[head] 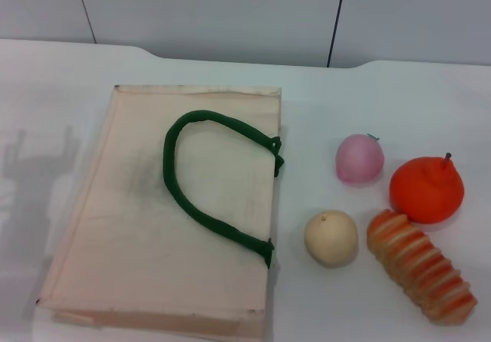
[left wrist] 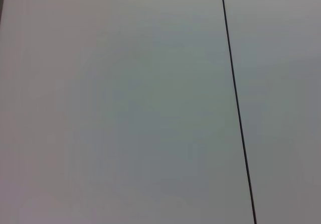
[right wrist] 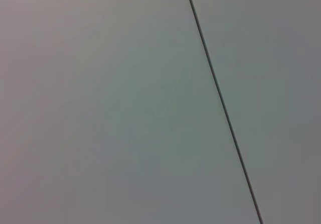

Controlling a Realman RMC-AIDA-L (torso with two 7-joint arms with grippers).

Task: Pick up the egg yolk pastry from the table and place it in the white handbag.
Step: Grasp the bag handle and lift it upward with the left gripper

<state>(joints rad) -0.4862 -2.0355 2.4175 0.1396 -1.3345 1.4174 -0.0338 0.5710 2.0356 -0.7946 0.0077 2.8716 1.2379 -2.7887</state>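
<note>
The egg yolk pastry [head: 331, 237], a small pale cream-yellow ball with a tiny nub, sits on the white table [head: 383, 104] just right of the bag's lower right corner. The white handbag [head: 123, 227], a flat cream cloth tote with a dark green looped handle [head: 201, 181], lies flat on the table's left half. Neither gripper shows in the head view. Both wrist views show only a plain grey panel with a thin dark seam, with no fingers in sight.
A pink ball [head: 359, 158] lies behind the pastry. An orange ball with a stem [head: 426, 189] lies at the right. A ridged orange-striped bread roll [head: 420, 267] lies right of the pastry, close to it. A grey wall [head: 230, 12] stands behind the table.
</note>
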